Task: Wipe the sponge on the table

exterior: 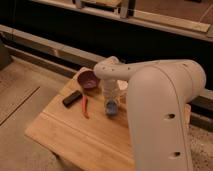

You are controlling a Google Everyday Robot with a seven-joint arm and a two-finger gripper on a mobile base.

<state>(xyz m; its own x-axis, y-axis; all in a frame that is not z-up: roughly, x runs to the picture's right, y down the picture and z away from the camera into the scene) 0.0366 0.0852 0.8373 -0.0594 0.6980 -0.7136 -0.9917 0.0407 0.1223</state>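
The white sponge (111,107) lies on the light wooden table (75,135), behind my gripper. My gripper (110,101) points down over the bare table, at the end of the white arm that reaches in from the right. The gripper's lower part is blue, and the sponge shows behind it.
A maroon bowl (88,79) stands at the table's back edge, left of the gripper. A black rectangular bar (72,97) and a thin red-orange curved item (85,107) lie to the left of the sponge. My large white arm housing (165,115) blocks the right side. Speckled floor lies to the left.
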